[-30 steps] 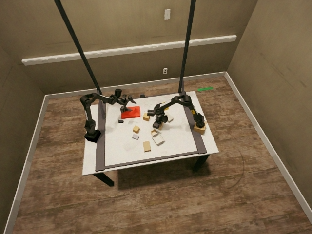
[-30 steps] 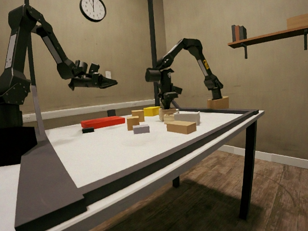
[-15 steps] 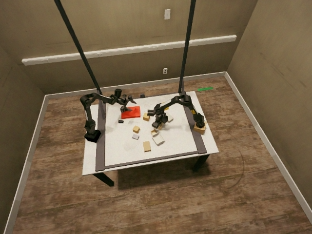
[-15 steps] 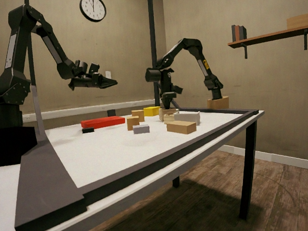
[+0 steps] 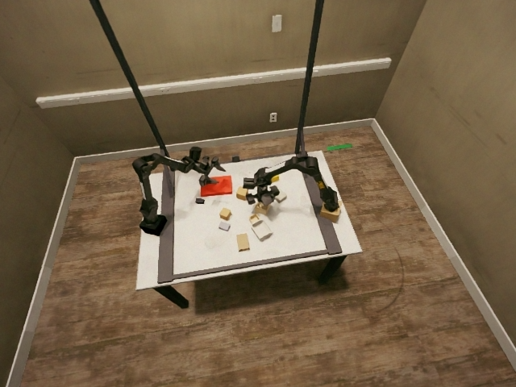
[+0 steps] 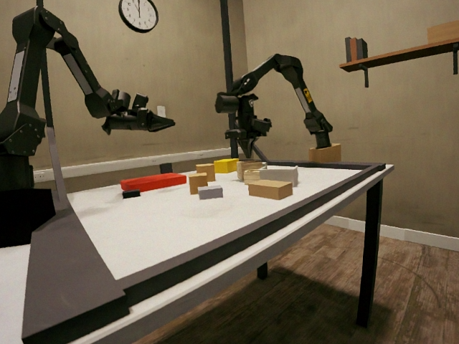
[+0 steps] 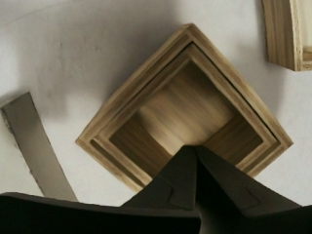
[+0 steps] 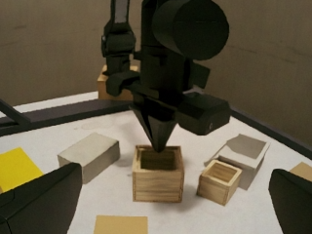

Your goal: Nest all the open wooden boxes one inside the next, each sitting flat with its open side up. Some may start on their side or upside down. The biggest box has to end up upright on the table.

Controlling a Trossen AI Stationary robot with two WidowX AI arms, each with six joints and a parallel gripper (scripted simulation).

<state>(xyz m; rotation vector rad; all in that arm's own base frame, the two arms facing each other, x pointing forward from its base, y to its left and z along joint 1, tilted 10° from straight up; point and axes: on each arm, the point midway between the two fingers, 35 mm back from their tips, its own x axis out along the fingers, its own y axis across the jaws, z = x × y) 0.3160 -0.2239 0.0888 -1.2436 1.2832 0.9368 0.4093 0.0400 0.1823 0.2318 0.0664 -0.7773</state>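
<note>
"beige walls [image 5: 187, 50] [image 6: 185, 55] stand around a white table [image 5: 200, 254] [image 6: 148, 229]. where is the nest?"

"between the middle of the table and the left arm's end edge: the larger wooden box [image 5: 261, 210] [image 6: 242, 171] [image 7: 137, 79] [image 8: 157, 186] sits open side up, with at least one smaller box fitted inside."

"and the left gripper [image 5: 268, 201] [image 6: 247, 154] [image 7: 191, 156] [image 8: 159, 151]?"

"clenched on nothing, its tips over that box."

"the right gripper [image 5: 220, 176] [image 6: 173, 122] [image 8: 178, 178]?"

"released, fingers wide apart, above the table near the red slab [image 5: 216, 187] [image 6: 153, 181], towards the wall-side edge."

"is every box in?"

"no, the small wooden box [image 5: 254, 220] [image 6: 252, 177] [image 7: 281, 39] [image 8: 215, 183] sits outside, open side up, beside the pale open box [image 5: 262, 235] [image 6: 277, 175] [image 8: 247, 157], further from the wall-side edge."
</note>
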